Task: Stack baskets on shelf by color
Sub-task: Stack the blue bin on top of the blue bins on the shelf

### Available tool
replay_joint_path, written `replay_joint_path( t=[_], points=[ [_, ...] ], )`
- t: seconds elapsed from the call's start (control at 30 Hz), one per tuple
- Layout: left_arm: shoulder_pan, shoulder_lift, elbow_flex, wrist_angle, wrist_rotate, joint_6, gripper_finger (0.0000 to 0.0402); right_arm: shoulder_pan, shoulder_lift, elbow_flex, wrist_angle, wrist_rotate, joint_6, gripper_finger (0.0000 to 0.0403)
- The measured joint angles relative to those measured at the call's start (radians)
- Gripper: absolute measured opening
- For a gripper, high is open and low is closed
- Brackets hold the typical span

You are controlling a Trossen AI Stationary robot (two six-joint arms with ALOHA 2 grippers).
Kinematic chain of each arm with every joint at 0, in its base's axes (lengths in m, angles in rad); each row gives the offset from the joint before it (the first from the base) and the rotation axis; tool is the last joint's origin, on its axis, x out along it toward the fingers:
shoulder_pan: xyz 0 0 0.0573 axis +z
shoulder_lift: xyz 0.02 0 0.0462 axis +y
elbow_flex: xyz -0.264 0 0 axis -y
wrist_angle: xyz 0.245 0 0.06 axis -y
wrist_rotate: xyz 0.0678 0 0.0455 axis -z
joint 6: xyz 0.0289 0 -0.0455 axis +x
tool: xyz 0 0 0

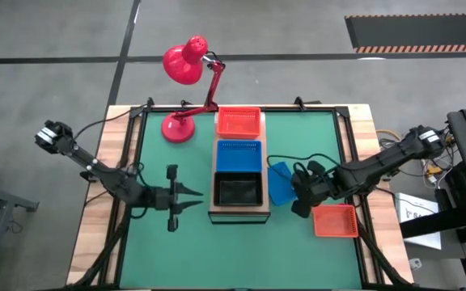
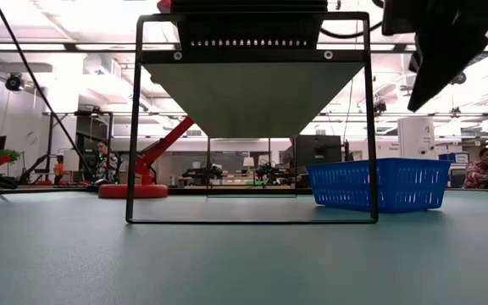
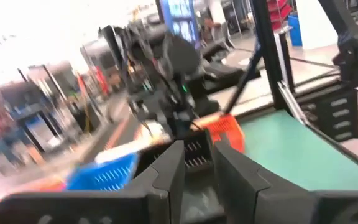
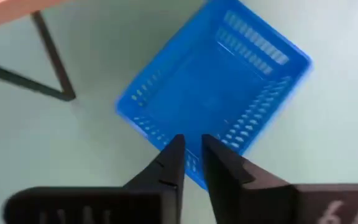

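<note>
- Right end effector (image 4: 191, 163): fingers narrowly parted above the loose blue basket's (image 4: 213, 93) near rim, no grip yet.
- Basket seems light, stiff, slippery; pinch the mesh wall.
- Left end effector (image 1: 186, 200) released, idle.

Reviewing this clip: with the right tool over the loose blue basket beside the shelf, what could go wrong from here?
The right tool is still above one end of the loose blue basket, which lies askew on the mat; a corner grip could let it swing or slip. The shelf stands close beside it, so a tilted basket might catch the frame.
</note>
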Motion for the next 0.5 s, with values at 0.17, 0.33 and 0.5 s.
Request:
replay_joint_path(
  t=[0.17,0.33,0.5],
  points=[
    [0.0,-0.037,0.008,0.01,-0.005,0.111,0.007,0.049,0.018,-0.053,0.23,-0.002,-0.184,0.0092],
    [0.0,-0.049,-0.001,0.007,-0.004,0.114,0.007,0.063,0.064,-0.102,0.384,0.05,-0.197,0.0133],
    [0.0,-0.053,0.005,0.007,-0.004,0.134,0.007,0.063,0.154,-0.138,0.43,0.135,-0.144,0.0159]
  ],
)
